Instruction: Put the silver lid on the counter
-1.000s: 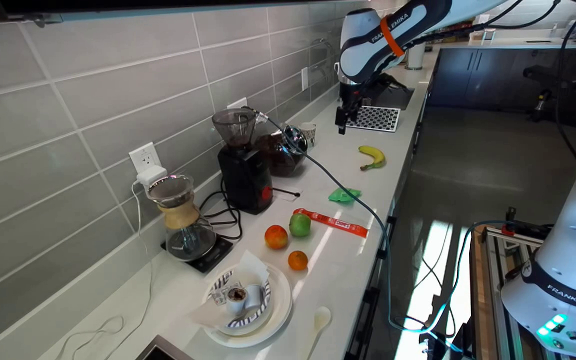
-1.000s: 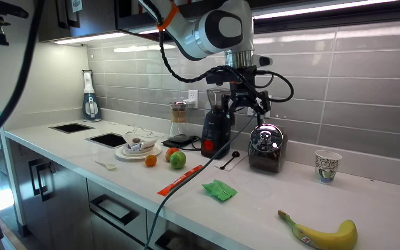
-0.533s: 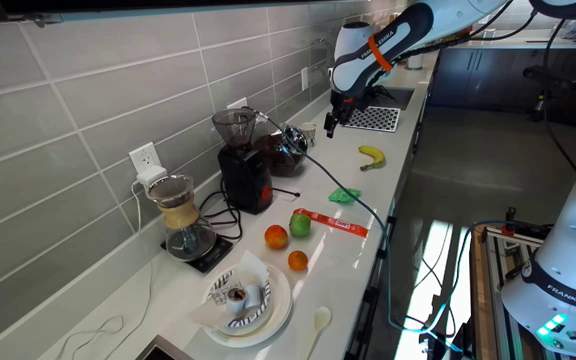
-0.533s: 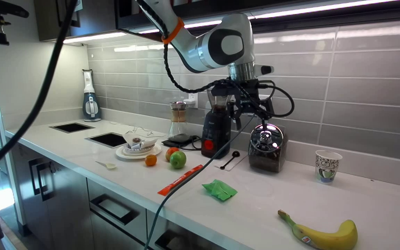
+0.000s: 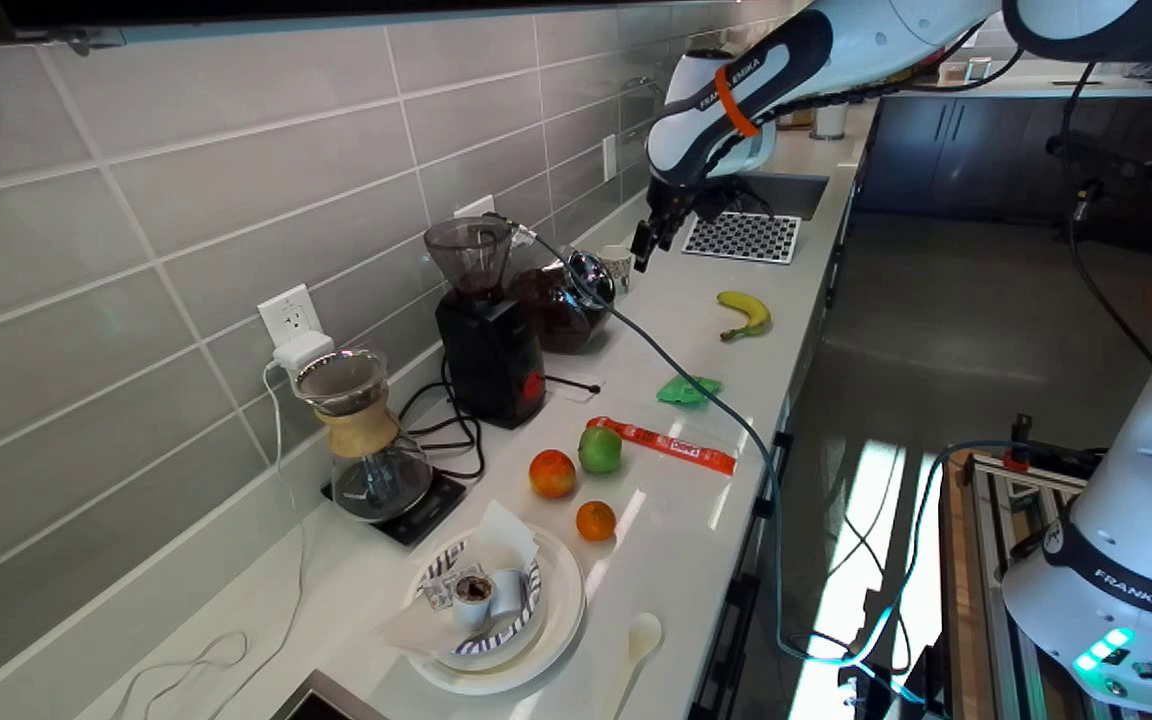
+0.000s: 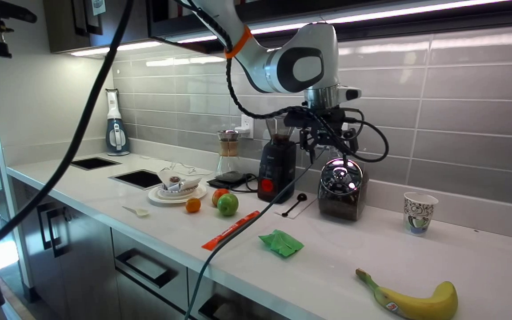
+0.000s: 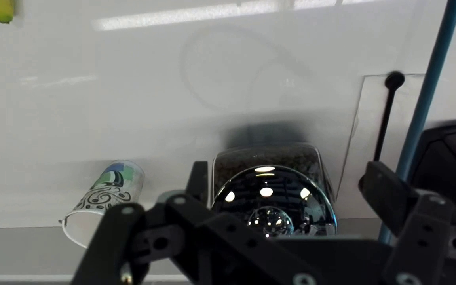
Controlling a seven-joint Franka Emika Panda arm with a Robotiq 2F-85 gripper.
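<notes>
The shiny silver lid (image 6: pixel 341 176) sits tilted on the front opening of a clear jar with dark contents (image 6: pixel 340 208); the lid also shows in an exterior view (image 5: pixel 593 278). The jar stands on the pale counter (image 6: pixel 327 275) near the wall. My gripper (image 6: pixel 328 158) is open and empty, just above the lid. In the wrist view, the lid (image 7: pixel 283 188) with its round knob lies between the two spread fingers (image 7: pixel 291 182), nearer the left finger. The lid's lower part is hidden by the gripper linkage. I see no contact with it.
A black coffee grinder (image 6: pixel 276 171) stands beside the jar, a patterned paper cup (image 6: pixel 419 214) on its other side. A blue cable (image 6: pixel 256 218) hangs across the counter by the grinder. A banana (image 6: pixel 416 300), green packet (image 6: pixel 282 243) and red packet (image 6: pixel 230 231) lie in front.
My gripper has come down and moved toward the jar and wall, tilting as it went. It stays open. The lid, jar and other objects have not moved.
</notes>
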